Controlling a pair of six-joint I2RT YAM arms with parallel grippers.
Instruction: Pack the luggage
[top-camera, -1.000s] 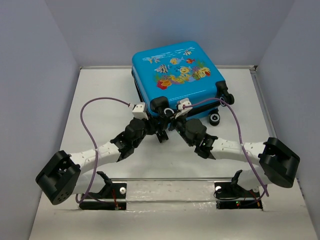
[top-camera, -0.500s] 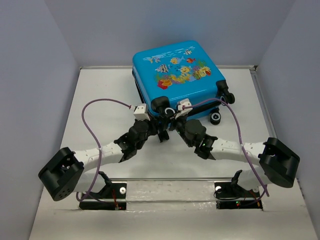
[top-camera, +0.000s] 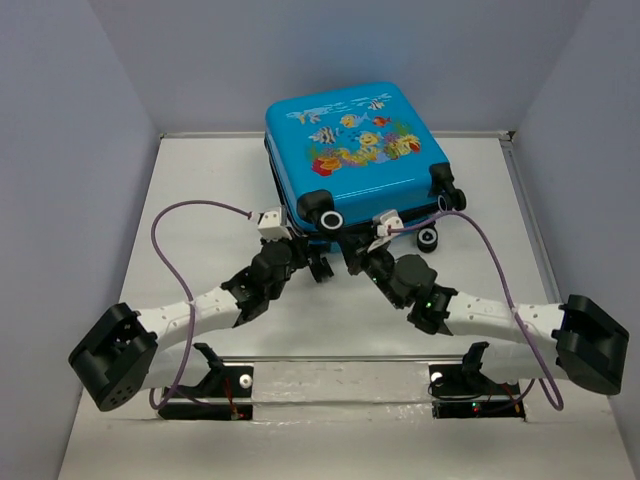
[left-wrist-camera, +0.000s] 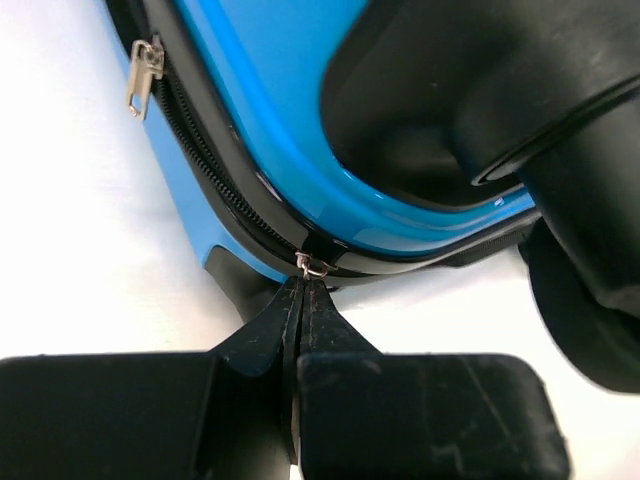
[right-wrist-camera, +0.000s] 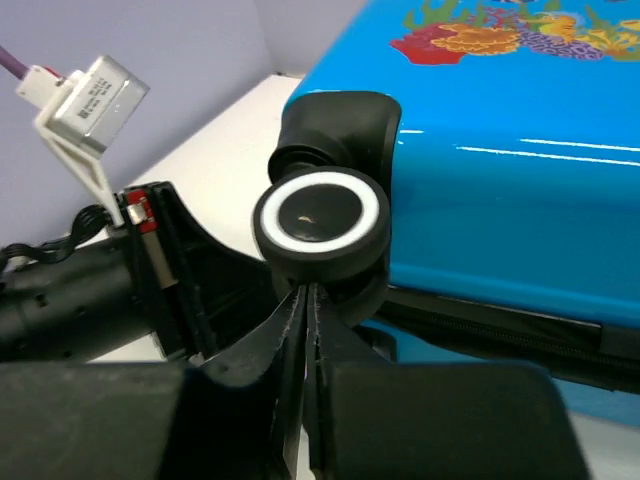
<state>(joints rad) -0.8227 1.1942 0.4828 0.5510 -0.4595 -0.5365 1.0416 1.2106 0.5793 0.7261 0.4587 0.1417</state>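
The suitcase (top-camera: 350, 150) lies flat at the far middle of the table (top-camera: 200, 200), fish-print face up and lid down on its lower half, with its wheeled end towards the arms. Judging by this, the filling is over and the step in hand is doing up the zip. Both arms reach to the near-left corner. The left gripper (left-wrist-camera: 302, 285) has its fingers clenched, and the small metal link of a zip pull (left-wrist-camera: 312, 265) sits right at their tips on the seam, so it appears to be pinching that pull's tab, though the tab itself is hidden between the pads. A second pull (left-wrist-camera: 145, 72) hangs free further along the zip (left-wrist-camera: 215, 165). I cannot tell how much of the zip is already meshed. The right gripper (right-wrist-camera: 305, 290) is also pressed together, with nothing visible between its fingers, its tips just under the corner wheel (right-wrist-camera: 320, 222). The next move probably calls for the left arm to draw the pull along the seam and round the corner curve, keeping the tug in line with the zip so the tab does not slip out, while the right arm steadies the case against sliding
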